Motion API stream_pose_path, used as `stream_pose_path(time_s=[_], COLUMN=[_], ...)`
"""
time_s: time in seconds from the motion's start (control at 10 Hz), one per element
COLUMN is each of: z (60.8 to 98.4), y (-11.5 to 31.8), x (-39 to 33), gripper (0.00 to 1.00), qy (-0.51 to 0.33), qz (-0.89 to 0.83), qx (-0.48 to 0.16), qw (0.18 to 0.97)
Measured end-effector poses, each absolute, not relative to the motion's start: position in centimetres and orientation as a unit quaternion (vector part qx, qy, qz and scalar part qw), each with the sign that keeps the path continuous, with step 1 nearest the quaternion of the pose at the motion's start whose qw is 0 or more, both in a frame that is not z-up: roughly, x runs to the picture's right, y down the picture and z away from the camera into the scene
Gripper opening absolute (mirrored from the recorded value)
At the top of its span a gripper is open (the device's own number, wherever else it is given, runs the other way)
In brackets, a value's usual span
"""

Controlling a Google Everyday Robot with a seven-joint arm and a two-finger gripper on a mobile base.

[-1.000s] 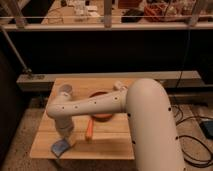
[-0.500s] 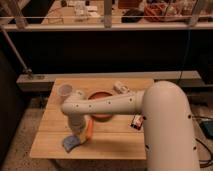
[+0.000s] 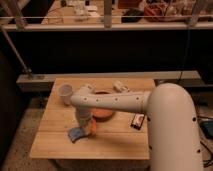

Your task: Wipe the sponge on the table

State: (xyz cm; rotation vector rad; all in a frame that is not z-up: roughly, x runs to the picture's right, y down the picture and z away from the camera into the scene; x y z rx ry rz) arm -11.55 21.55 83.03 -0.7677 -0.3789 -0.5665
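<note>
Gripper (image 3: 82, 126) down at sponge (image 3: 75, 134) on table (image 3: 55, 145) front-left, grip can't tell; risk: a sideways wipe could knock stick (image 3: 93, 128) or bowl (image 3: 104, 112) just beside.

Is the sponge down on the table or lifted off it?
Down: the sponge lies flat on the table planks, just under the gripper, near the front edge.

Light-blue sponge (image 3: 76, 134) lies flat, front-left on the plank table (image 3: 55, 146), beneath the end effector (image 3: 83, 125).
</note>
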Motion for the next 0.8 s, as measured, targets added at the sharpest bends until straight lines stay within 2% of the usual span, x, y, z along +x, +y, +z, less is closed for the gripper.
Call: stream_pose_path(time_s=[0.1,0.8], z=[83.6,87.0], y=[20.8,15.5], x=[-11.6,-16.7], gripper=[0.52,0.52], qy=[-0.182,-0.199], qz=[-0.266,-0.276], qx=[-0.363,-0.341], qw=[0.874,0.876])
